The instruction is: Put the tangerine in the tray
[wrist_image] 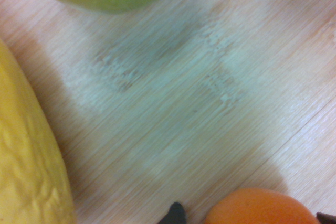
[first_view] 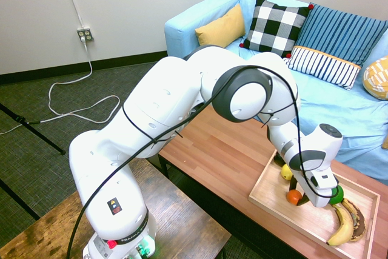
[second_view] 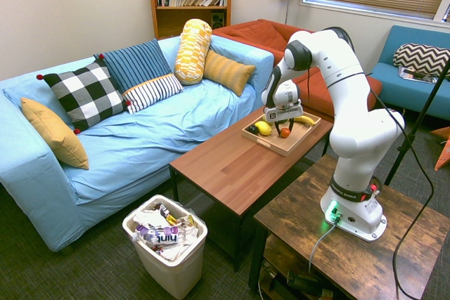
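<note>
Blue fabric sofa (first_view: 339,110) is seen behind the long red-brown wooden table (first_view: 224,156) in a carpeted room. The shallow light-wood tray (first_view: 265,191) is set at the table's end. The white hand (first_view: 312,203) is lowered into it, pointing down; it is about half open. The small orange tangerine (first_view: 293,196) lies inside the tray, against the hand. It could be nudged on withdrawal and rolled over the low rim.
</note>
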